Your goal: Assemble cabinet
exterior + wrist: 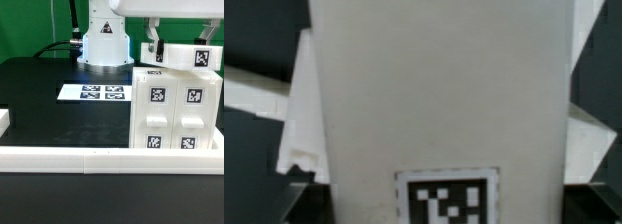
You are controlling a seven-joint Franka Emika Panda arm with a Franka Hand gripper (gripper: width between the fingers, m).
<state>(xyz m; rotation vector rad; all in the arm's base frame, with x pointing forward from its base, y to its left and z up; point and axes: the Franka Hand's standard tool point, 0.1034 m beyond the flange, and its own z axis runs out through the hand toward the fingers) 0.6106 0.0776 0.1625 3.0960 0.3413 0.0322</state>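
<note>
The gripper [178, 52] is clamped on a tagged white panel [185, 55], holding it flat just above the cabinet [176, 108], which stands on the surface [40, 90] against the rail [100, 156], likely to seat it on top.

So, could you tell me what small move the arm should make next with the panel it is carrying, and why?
Probably ease straight down. The gripper holds a tagged white panel just above the cabinet, which stands upright against the front rail. The panel sits flat, so keeping it level on the way down seems wise.
</note>
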